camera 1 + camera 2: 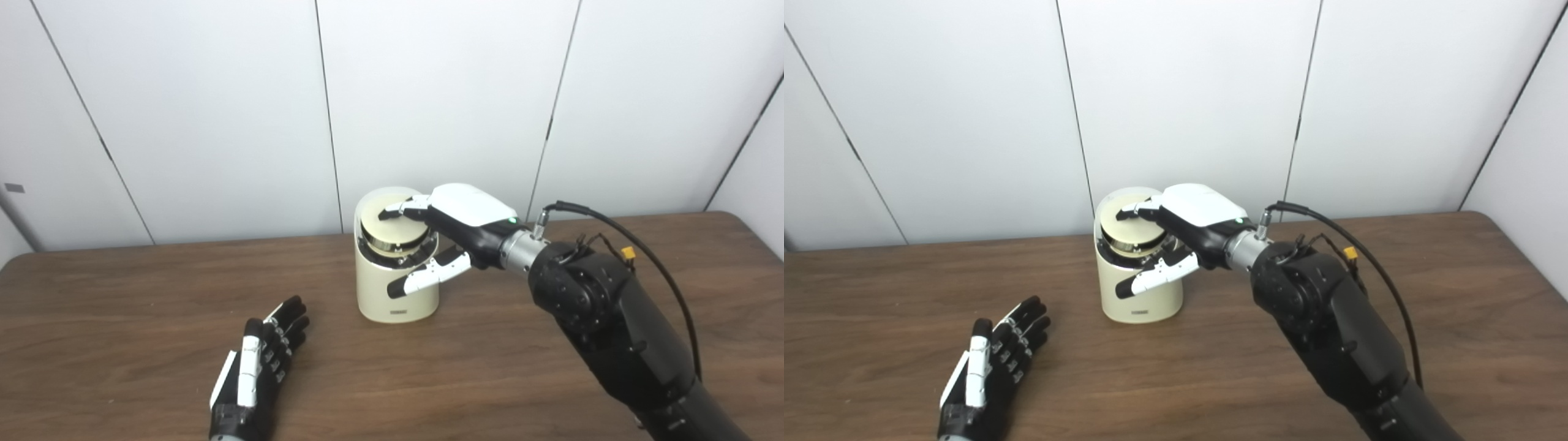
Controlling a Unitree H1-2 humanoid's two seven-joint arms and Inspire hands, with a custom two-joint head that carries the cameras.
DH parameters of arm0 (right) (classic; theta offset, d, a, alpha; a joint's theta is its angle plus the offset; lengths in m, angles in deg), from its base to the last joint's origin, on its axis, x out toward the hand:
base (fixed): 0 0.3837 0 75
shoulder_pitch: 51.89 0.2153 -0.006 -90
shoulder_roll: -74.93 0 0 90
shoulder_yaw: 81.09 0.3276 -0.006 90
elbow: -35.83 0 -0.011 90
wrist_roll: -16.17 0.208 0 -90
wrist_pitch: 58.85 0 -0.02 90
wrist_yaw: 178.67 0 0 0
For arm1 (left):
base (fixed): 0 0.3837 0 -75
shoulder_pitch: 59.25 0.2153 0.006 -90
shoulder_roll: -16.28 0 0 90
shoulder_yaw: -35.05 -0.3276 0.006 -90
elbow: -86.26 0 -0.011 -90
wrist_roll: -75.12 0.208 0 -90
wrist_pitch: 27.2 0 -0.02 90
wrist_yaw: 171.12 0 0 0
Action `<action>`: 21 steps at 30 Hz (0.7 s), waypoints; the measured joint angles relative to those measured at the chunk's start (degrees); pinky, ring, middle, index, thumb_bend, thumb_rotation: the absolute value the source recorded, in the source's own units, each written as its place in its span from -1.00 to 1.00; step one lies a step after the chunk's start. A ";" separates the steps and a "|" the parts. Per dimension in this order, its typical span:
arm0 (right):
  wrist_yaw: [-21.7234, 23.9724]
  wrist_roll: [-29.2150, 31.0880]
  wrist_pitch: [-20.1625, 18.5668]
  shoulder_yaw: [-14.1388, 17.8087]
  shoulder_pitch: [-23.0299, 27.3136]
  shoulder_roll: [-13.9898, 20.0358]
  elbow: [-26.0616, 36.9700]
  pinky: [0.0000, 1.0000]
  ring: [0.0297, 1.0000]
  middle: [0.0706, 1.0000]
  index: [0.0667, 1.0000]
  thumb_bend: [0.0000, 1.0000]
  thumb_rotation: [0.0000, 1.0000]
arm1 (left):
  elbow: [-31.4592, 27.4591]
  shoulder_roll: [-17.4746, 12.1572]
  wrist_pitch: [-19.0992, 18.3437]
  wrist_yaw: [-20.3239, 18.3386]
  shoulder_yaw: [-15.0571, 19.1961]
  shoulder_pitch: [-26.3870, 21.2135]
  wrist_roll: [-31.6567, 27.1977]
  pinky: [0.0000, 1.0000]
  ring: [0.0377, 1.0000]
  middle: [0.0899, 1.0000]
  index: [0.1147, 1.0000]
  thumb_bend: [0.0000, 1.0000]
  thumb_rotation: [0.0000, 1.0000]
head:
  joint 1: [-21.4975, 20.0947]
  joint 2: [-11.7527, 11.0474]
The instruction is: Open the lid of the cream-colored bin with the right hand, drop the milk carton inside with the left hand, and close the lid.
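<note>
The white-backed right hand reaches over the cream-colored cylindrical bin, fingers spread on its round tilted lid and thumb under the rim (grasping nothing). Well leftward, the black left hand lies on edge and open on the brown wooden table.

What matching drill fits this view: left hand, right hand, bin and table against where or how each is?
1 left hand
2 right hand
3 cream-colored bin
4 table

A upright near the table's far edge
B dark wood grain
C fingers on the bin's lid
D open on the table, holding nothing

Pairs: 1-D, 2-C, 3-A, 4-B
</note>
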 measured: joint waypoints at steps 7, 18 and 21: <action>-0.72 -0.55 1.02 -0.37 -0.58 0.18 0.07 0.69 0.81 0.66 0.63 0.70 0.50 | -1.29 0.58 -1.64 1.09 -0.25 0.31 0.13 0.84 0.82 0.80 0.78 0.43 0.83 | 0.53 0.70; -1.34 -2.25 0.97 -1.78 -1.06 0.18 0.05 0.73 0.81 0.69 0.64 0.71 0.55 | -1.66 0.89 -2.10 1.29 -0.51 0.32 1.24 0.74 0.78 0.80 0.78 0.42 0.87 | 0.79 1.67; -1.72 -2.26 1.02 -1.79 -1.19 0.16 -0.24 0.76 0.82 0.69 0.62 0.72 0.55 | -1.71 1.19 -2.12 1.33 -0.65 0.31 1.34 0.76 0.78 0.79 0.77 0.42 0.85 | 0.97 1.76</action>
